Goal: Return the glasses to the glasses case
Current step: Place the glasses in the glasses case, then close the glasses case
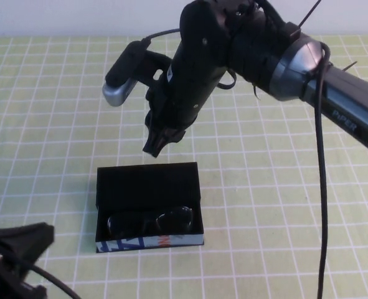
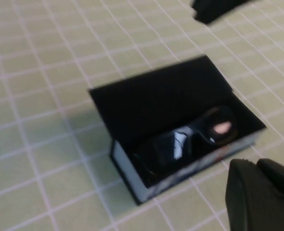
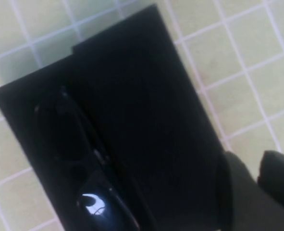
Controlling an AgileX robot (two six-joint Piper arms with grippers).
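The glasses case [image 1: 147,182] is a black box lying open on the green checked table, with its lid back and its blue, white and orange front edge toward me. The dark glasses [image 1: 151,220] lie folded inside it, against the front wall. My right gripper [image 1: 157,145] hangs just above the far edge of the lid, shut and empty. My left gripper [image 1: 23,242] is raised at the near left, shut and empty, apart from the case. The left wrist view shows the case [image 2: 156,94] and glasses [image 2: 190,139]. The right wrist view shows the case [image 3: 146,96] and glasses [image 3: 86,163].
The green checked tablecloth [image 1: 283,205] lies bare all around the case. The right arm [image 1: 333,99] reaches in from the upper right, with a cable hanging down along the right side.
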